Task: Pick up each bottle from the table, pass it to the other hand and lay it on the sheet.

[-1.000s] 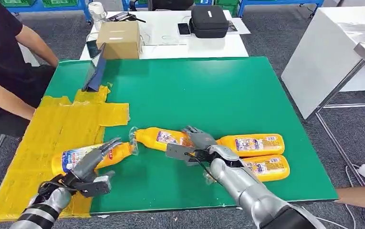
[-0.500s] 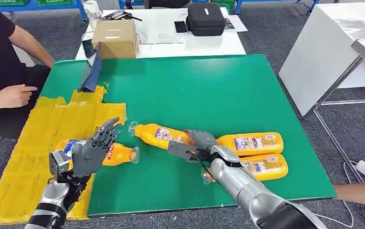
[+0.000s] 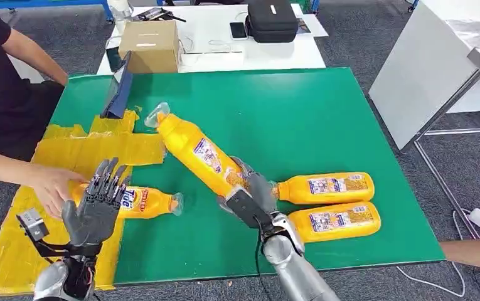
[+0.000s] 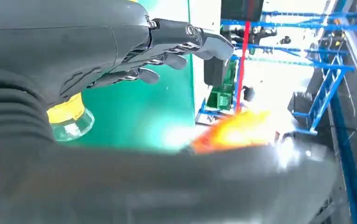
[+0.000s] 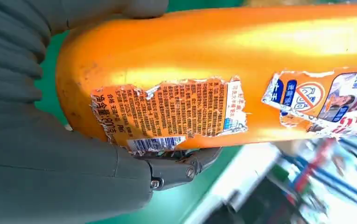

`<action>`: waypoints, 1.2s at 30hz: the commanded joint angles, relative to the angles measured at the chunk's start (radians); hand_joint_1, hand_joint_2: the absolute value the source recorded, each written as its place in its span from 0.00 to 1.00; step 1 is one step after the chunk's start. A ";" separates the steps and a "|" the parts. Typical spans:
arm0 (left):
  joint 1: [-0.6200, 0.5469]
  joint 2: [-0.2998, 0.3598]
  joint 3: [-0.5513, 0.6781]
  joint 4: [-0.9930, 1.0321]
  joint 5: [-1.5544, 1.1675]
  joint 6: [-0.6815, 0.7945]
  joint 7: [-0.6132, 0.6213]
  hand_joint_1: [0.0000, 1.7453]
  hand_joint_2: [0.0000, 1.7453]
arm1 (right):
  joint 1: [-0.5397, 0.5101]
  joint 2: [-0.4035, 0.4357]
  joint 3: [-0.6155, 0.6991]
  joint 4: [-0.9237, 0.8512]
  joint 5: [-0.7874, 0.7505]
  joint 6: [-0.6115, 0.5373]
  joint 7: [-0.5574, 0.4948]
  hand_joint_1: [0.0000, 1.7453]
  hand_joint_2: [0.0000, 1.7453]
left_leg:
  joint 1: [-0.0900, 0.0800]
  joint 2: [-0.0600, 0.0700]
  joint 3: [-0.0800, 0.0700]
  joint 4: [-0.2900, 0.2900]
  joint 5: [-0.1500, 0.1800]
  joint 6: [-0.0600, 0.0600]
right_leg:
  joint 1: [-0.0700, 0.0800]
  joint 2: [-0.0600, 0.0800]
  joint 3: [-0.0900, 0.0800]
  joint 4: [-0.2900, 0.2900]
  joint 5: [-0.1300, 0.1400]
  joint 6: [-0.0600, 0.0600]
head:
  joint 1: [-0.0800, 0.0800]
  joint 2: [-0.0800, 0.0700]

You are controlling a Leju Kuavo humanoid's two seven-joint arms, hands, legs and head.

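Orange plastic bottle with a printed label and clear cap (image 3: 196, 153) rises tilted over the green-topped counter (image 3: 300, 119), its base wrapped by the right robot hand (image 3: 250, 194), cap end pointing up toward the far left. From the right wrist the same bottle (image 5: 223, 88) shows close up: a torn label with a barcode, and dark fingers (image 5: 181, 168) curled under its rounded base, detail the head view cannot give.

The left robot hand (image 3: 96, 204) stands raised with palm upright and fingers spread apart, holding nothing; in the left wrist view those fingers (image 4: 176, 42) stretch out over the green surface, with a clear bottle cap (image 4: 71, 123) just below.

A second orange bottle (image 3: 143, 200) lies on the yellow taped sheet (image 3: 42, 232), its cap over the green. A person's hand (image 3: 52, 185) rests at its base end. Two more orange bottles (image 3: 325, 188) (image 3: 334, 221) lie side by side on the counter, near the right robot hand.
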 commanded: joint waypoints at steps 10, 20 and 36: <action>0.028 -0.064 0.015 -0.085 -0.011 0.037 0.023 0.00 1.00 | 0.122 0.023 0.016 -0.287 -0.059 0.003 -0.078 1.00 1.00 | 0.000 0.000 0.003 0.000 -0.002 -0.001 | 0.000 0.003 0.002 0.000 -0.002 -0.002 | 0.000 0.000; 0.091 -0.062 -0.108 -0.158 0.008 0.024 0.043 0.00 1.00 | 0.085 0.032 0.307 -0.152 0.109 0.087 -0.001 1.00 1.00 | 0.000 0.002 0.003 -0.001 -0.003 -0.001 | 0.000 0.005 0.001 -0.001 -0.002 -0.002 | 0.000 0.000; 0.101 -0.035 -0.212 -0.187 0.035 0.024 0.046 0.00 1.00 | 0.036 0.065 0.485 0.096 0.172 0.120 0.013 1.00 1.00 | 0.001 0.000 0.002 -0.002 -0.002 -0.002 | 0.000 0.003 0.002 -0.001 -0.002 -0.003 | 0.000 0.000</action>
